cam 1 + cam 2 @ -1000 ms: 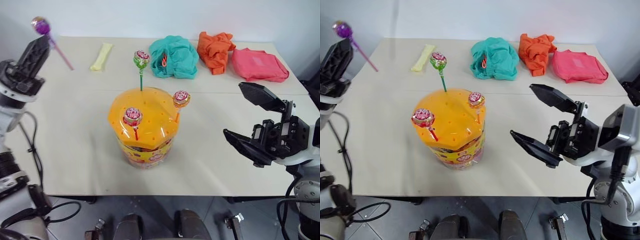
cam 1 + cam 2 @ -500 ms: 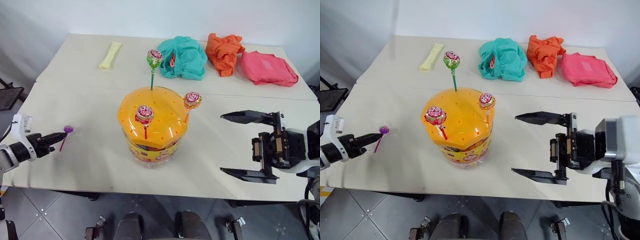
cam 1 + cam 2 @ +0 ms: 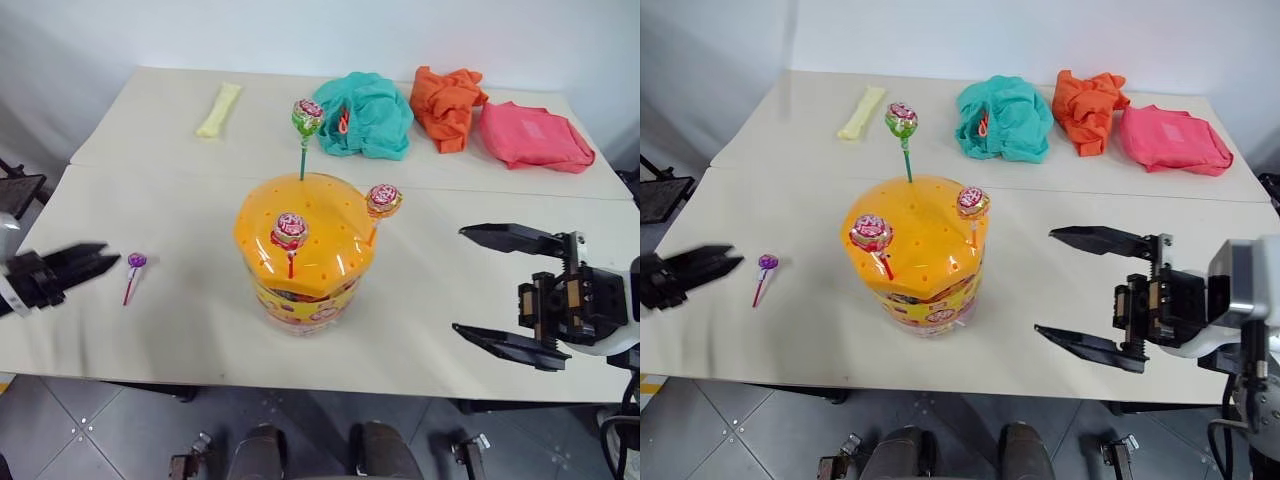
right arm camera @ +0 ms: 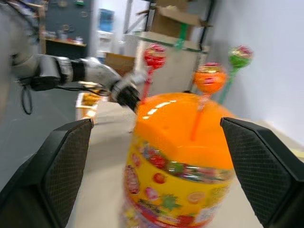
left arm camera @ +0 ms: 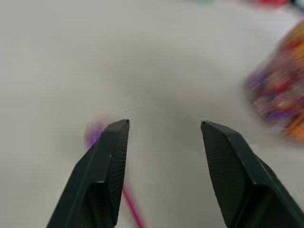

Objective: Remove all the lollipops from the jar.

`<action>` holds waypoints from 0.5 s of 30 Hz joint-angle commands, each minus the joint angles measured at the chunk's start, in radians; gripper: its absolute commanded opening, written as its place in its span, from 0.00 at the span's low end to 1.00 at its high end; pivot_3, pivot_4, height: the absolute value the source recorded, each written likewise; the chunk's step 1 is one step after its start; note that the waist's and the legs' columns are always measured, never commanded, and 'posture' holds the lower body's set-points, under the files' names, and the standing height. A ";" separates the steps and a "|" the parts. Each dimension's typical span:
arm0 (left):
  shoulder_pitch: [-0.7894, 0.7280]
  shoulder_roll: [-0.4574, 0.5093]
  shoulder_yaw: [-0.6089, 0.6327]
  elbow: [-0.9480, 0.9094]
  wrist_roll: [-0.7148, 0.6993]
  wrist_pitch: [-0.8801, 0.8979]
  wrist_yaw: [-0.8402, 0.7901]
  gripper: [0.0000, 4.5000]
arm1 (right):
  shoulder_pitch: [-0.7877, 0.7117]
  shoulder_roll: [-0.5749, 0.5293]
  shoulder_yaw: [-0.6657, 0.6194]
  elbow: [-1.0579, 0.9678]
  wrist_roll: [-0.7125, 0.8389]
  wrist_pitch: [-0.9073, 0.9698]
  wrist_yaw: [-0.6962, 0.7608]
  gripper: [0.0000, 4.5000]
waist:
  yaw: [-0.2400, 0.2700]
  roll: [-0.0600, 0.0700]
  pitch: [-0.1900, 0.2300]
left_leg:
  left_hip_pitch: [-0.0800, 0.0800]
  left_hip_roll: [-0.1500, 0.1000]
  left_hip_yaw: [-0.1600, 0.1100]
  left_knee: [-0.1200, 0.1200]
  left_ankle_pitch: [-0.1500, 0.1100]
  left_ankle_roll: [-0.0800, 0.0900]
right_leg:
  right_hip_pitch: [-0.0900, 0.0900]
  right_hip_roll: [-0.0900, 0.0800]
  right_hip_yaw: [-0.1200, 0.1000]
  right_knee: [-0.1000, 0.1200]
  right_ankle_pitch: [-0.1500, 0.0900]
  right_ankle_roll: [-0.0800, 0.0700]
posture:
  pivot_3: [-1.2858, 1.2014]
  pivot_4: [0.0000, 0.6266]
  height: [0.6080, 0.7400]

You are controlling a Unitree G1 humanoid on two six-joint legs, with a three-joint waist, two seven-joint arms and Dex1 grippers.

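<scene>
The jar (image 3: 300, 290) stands mid-table, a clear tub with a domed orange lid (image 3: 325, 255). Three lollipops stick up from the lid: a green one (image 3: 307, 115) at the back, an orange one (image 3: 383, 200) at the right and a pink one (image 3: 290, 228) at the front. A purple lollipop (image 3: 136, 261) lies flat on the table left of the jar. My left gripper (image 3: 110, 254) is open just left of it, fingers apart and empty, and its wrist view shows the purple lollipop (image 5: 94, 135) beside one finger. My right gripper (image 3: 460, 280) is wide open to the right of the jar (image 4: 180, 156), holding nothing.
Along the back of the table lie a pale yellow packet (image 3: 220, 108), a teal cloth (image 3: 365, 112), an orange cloth (image 3: 447, 100) and a pink cloth (image 3: 530, 135). The table's front edge (image 3: 250, 380) runs close below the jar.
My left gripper came down from high at the left, opened and let go of the purple lollipop, which now lies on the table. The gripper has drawn back leftward. The right gripper stays open.
</scene>
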 commanded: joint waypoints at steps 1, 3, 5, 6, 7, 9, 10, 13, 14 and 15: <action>-0.105 -0.003 -0.012 -0.108 -0.103 0.072 -0.071 0.56 | 0.024 0.011 -0.067 0.002 0.007 -0.013 -0.020 1.00 | 0.003 0.000 0.000 | 0.000 0.000 0.000 0.000 0.000 0.000 | 0.000 0.000 0.000 0.000 0.000 0.000 | 0.52 0.24 1.00; -0.155 -0.022 -0.038 -0.178 -0.150 0.154 -0.067 0.56 | 0.028 0.011 -0.082 0.010 0.008 -0.013 -0.029 1.00 | 0.005 0.000 0.000 | -0.001 0.000 0.000 0.001 0.000 0.001 | 0.001 0.000 -0.001 0.000 0.001 0.001 | 0.52 0.24 1.00; -0.294 -0.118 -0.114 -0.272 -0.203 0.214 -0.013 0.60 | 0.029 0.009 -0.122 0.016 0.032 -0.001 -0.066 1.00 | 0.004 0.000 0.000 | -0.001 0.000 -0.001 0.001 -0.001 0.001 | 0.001 0.000 -0.001 0.001 0.001 0.001 | 0.52 0.24 1.00; -0.369 -0.172 -0.156 -0.308 -0.227 0.247 0.014 0.64 | 0.031 0.009 -0.144 0.013 0.044 0.003 -0.087 1.00 | 0.012 0.000 0.000 | -0.001 0.000 -0.002 0.001 0.000 0.001 | 0.000 0.000 -0.001 0.001 0.001 0.001 | 0.52 0.24 1.00; -0.418 -0.207 -0.180 -0.329 -0.240 0.273 0.030 0.69 | 0.033 0.009 -0.156 0.009 0.051 0.006 -0.104 1.00 | 0.018 0.000 0.000 | -0.001 0.000 -0.002 0.003 0.000 0.001 | 0.001 0.000 -0.001 0.002 0.001 0.002 | 0.52 0.24 1.00; -0.506 -0.272 -0.226 -0.332 -0.254 0.320 0.034 0.81 | 0.053 0.013 -0.188 -0.013 0.072 0.011 -0.138 1.00 | 0.021 -0.001 0.000 | -0.002 0.000 -0.003 0.005 0.000 0.001 | 0.001 0.000 -0.002 0.002 0.002 0.003 | 0.52 0.24 1.00; -0.550 -0.300 -0.255 -0.322 -0.264 0.344 0.015 0.81 | 0.073 0.018 -0.206 -0.030 0.082 0.014 -0.152 1.00 | 0.017 -0.001 0.000 | -0.002 -0.001 -0.003 0.005 0.000 0.001 | 0.001 0.000 -0.002 0.002 0.002 0.003 | 0.52 0.24 1.00; -0.644 -0.350 -0.316 -0.283 -0.270 0.395 -0.028 0.81 | 0.137 0.037 -0.243 -0.074 0.090 0.011 -0.178 1.00 | 0.000 0.000 0.000 | -0.002 -0.001 -0.001 0.002 -0.001 0.001 | 0.000 0.001 -0.003 0.000 0.002 0.003 | 0.52 0.24 1.00; -0.663 -0.359 -0.337 -0.271 -0.257 0.396 -0.045 0.81 | 0.151 0.042 -0.249 -0.085 0.090 0.009 -0.188 1.00 | -0.004 0.001 0.000 | -0.002 -0.001 -0.001 0.002 -0.001 0.001 | -0.001 0.001 -0.004 0.000 0.002 0.003 | 0.52 0.24 1.00; -0.681 -0.364 -0.361 -0.257 -0.240 0.402 -0.058 0.81 | 0.161 0.048 -0.253 -0.096 0.087 0.005 -0.198 1.00 | -0.008 0.001 0.000 | -0.002 -0.001 -0.001 0.002 -0.001 0.001 | -0.001 0.002 -0.004 0.000 0.002 0.003 | 0.52 0.24 1.00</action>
